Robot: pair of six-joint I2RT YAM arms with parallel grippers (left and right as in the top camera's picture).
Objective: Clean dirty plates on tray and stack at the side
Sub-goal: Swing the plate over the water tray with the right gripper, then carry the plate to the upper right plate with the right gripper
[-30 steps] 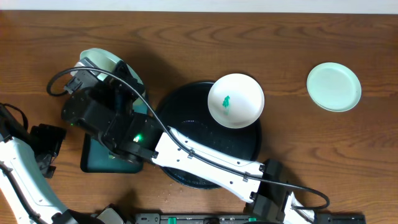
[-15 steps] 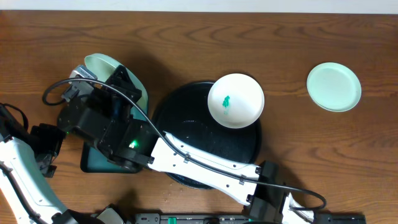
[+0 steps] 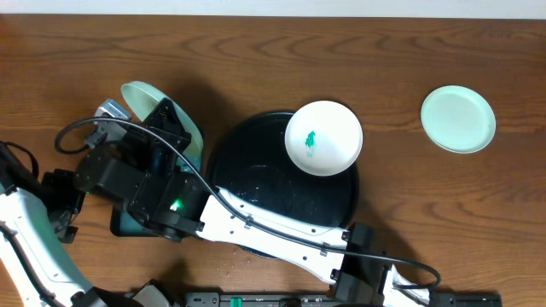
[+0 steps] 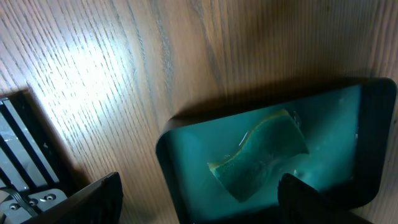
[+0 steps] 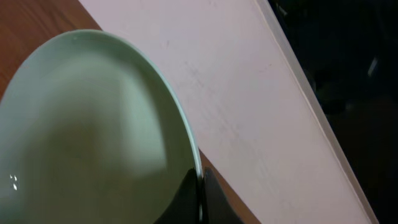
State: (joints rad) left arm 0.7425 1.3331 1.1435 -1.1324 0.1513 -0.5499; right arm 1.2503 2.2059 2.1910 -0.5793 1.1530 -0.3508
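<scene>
Right jaws pinch the rim of a tilted mint plate (image 5: pixel 93 137) at 9 o'clock on the counter (image 3: pixel 409 213). Left jaws gape wide, empty, near a sponge (image 4: pixel 261 155). White plate (image 3: pixel 323 138) sits at the tray's (image 3: pixel 256 162) 1 o'clock.

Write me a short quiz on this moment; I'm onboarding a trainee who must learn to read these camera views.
1. True or false: the white plate on the black tray bears a green smear.
2. What does the right gripper hold? A) a cloth B) a mint-green plate C) nothing
3. Fill in: the teal tray holds a ____.
Key: 1 true; 2 B; 3 sponge.
</scene>
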